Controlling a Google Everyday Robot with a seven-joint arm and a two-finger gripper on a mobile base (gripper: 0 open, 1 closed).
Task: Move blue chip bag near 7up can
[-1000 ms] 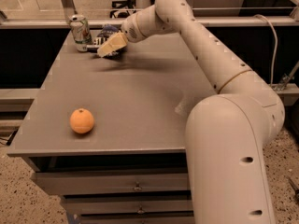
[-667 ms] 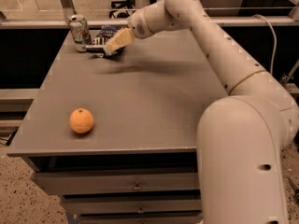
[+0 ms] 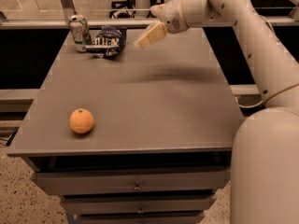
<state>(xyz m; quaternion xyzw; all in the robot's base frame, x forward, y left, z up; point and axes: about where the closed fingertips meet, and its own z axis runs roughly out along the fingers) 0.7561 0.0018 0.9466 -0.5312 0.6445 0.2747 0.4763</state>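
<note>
The blue chip bag [image 3: 108, 41] sits just beside the 7up can [image 3: 79, 32], so the pincer [image 3: 149, 36] hanging right of it, its fingers apart, should lift away gently.

This looks like an office or a robot lab, not a home. A plain grey cabinet [image 3: 154, 106] with metal drawers [image 3: 135, 183] stands on a speckled hard floor [image 3: 18, 190]. Behind a rail [image 3: 37, 24] at the back shows what looks like the wheeled foot of an office chair [image 3: 122, 4]. A white robot arm [image 3: 247, 27] reaches over the top, its gripper [image 3: 150, 35] hanging just beside the blue chip bag [image 3: 110, 41]
</note>
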